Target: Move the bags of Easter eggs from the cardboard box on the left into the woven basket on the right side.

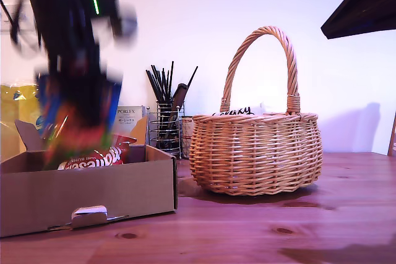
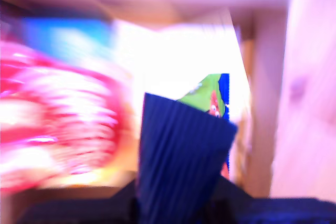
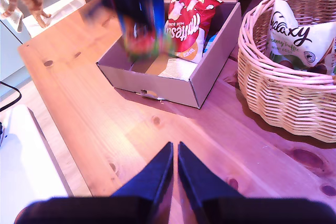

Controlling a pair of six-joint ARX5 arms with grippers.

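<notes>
My first end effector is a blur above the cardboard box, at about nine o'clock in the exterior view. It seems pinched onto a colourful bag with green, red and blue showing, though the smear hides how firmly. My second end effector hangs over bare counter with its fingers almost together and nothing between them.

The risk, as I judge it, is the grip. If only a crinkly edge is caught, a fast swing could shake the pouch loose short of the woven basket, or drag it into the box wall. The tall handle is another snag point on the way over.

In the box, a red bag leans against the far wall, with something pale flat beside it. The basket, at about three o'clock in the exterior view, already holds a white bag with script lettering.
</notes>
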